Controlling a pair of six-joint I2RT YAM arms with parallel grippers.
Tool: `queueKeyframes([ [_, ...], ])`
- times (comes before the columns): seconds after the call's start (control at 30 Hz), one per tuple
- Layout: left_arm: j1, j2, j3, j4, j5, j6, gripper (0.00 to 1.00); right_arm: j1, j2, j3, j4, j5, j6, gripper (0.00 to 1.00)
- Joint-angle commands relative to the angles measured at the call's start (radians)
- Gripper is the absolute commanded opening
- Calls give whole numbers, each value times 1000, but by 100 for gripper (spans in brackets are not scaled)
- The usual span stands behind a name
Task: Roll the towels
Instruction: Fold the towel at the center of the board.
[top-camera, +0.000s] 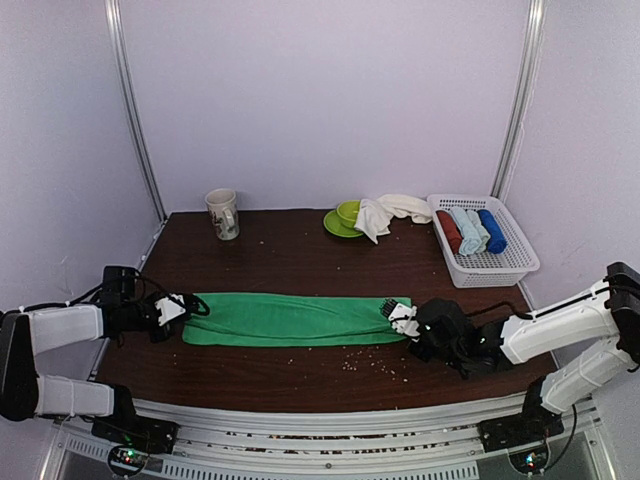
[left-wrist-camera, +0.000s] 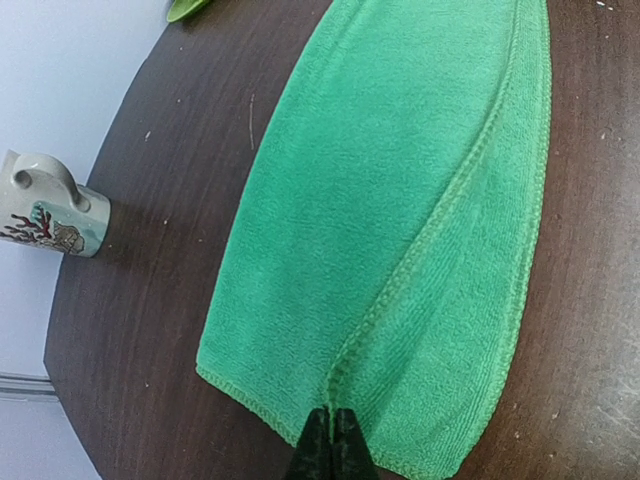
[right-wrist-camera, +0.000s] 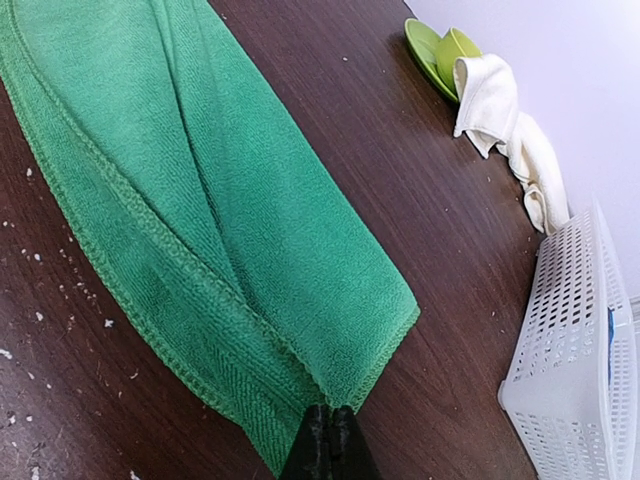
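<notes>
Stretching nine to three o'clock across the desk (top-camera: 290, 250), the green towel (top-camera: 290, 320) is pinched at each short end: left hand (top-camera: 183, 308) clamped shut at nine, right hand (top-camera: 399, 316) at three, equally near.

Green towel (top-camera: 290, 320), 1; cream-white towel (top-camera: 385, 212), 1; towel rolls (top-camera: 468, 230), 4; basket (top-camera: 500, 268), mug (top-camera: 223, 214), bowl (top-camera: 348, 212), saucer (top-camera: 335, 227), 1 each.

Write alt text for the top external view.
A green towel lies folded in a long strip on a table, the left pincer and right pincer each shut on one end. Behind: a mug, a green bowl with a cream towel, a white basket of towel rolls.
</notes>
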Motion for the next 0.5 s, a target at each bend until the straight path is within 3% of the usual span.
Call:
queueKeyframes([
  [0.0,9,-7,-17,-1,29,36,1,12,-1,-9,-4,32,-3,0],
  [0.17,9,-5,-13,-23,27,53,5,21,12,0,-31,34,2,0],
  [0.47,10,-22,9,-94,24,89,25,34,25,13,-62,53,20,29],
])
